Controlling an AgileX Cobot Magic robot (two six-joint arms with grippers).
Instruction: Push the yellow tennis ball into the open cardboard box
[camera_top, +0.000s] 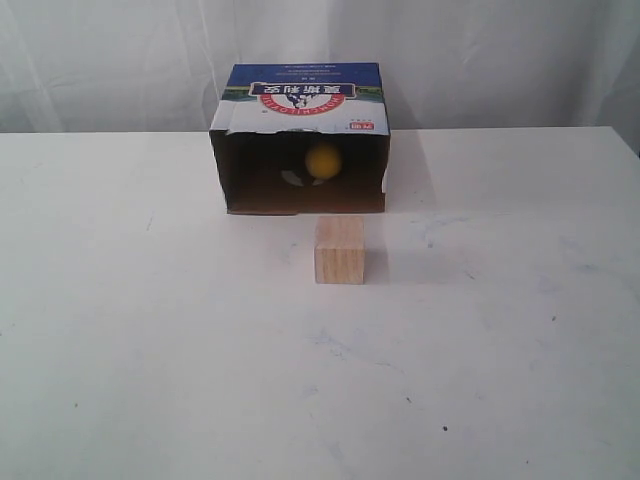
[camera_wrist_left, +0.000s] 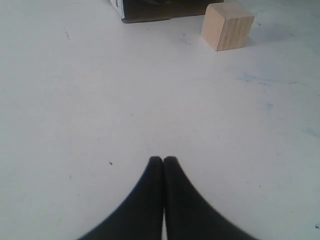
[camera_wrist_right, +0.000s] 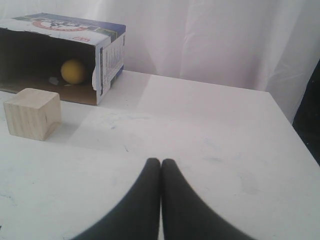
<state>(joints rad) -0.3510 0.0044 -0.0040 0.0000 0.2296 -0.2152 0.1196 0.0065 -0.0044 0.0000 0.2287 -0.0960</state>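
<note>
The yellow tennis ball (camera_top: 323, 160) lies inside the open cardboard box (camera_top: 300, 100), deep in its dark interior; the right wrist view shows the ball (camera_wrist_right: 73, 71) in the box (camera_wrist_right: 107, 55) too. The left wrist view catches only the box's front corner (camera_wrist_left: 145, 15). My left gripper (camera_wrist_left: 163, 161) is shut with nothing held, over bare table well short of the box. My right gripper (camera_wrist_right: 160, 162) is shut and empty too, off to the box's side. Neither gripper shows in the exterior view.
A pale wooden cube (camera_top: 340, 250) stands on the white table (camera_top: 150, 350) just in front of the box's opening, also visible as the cube (camera_wrist_left: 227, 26) and the cube (camera_wrist_right: 32, 113). A white curtain hangs behind. The table's edge (camera_wrist_right: 287, 117) runs near the right arm.
</note>
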